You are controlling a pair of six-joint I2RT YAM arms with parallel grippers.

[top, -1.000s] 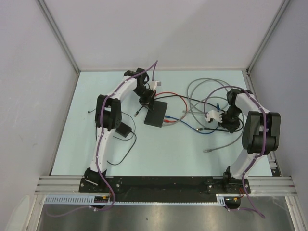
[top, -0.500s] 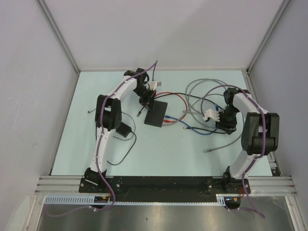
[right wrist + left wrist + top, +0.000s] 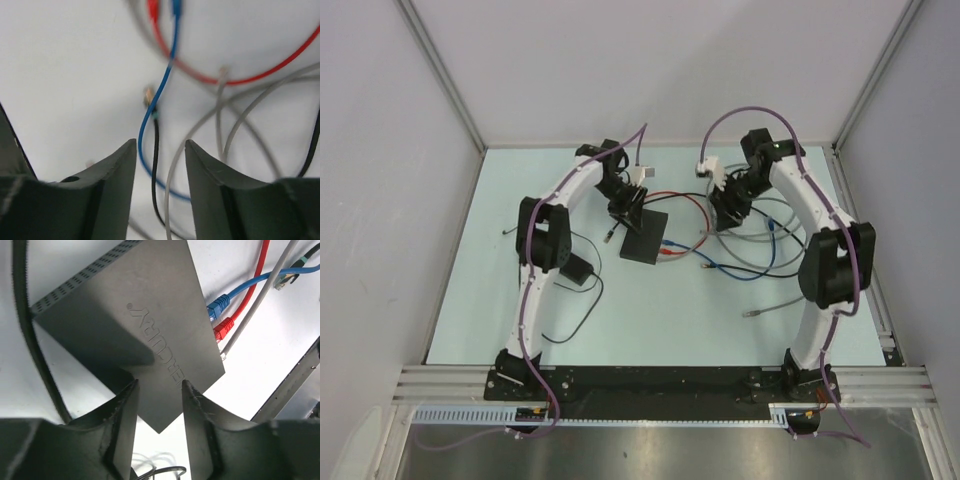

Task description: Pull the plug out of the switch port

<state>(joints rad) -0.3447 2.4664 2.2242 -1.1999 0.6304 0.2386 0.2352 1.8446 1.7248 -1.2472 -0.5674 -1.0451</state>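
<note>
The switch (image 3: 645,237) is a flat black box lying mid-table. In the left wrist view the switch (image 3: 135,320) fills the frame, with a blue plug (image 3: 218,306) and a red plug (image 3: 224,328) seated side by side in its edge. My left gripper (image 3: 626,212) hangs just over the switch's back-left part, and the left gripper (image 3: 160,390) is open, gripping nothing. My right gripper (image 3: 728,202) hovers at the back centre over a tangle of cables. The right gripper (image 3: 160,150) is open, with the blue cable (image 3: 165,80) and a black cable (image 3: 156,150) lying below it.
A small black power adapter (image 3: 578,270) with a thin cord lies left of the switch. Red, grey and blue cables (image 3: 760,225) loop across the right half of the table. A loose grey cable end (image 3: 750,313) lies nearer the front. Walls close in both sides.
The right arm has swung from the right side up to the back centre, its jaws opening. The left gripper has opened in place over the switch.
</note>
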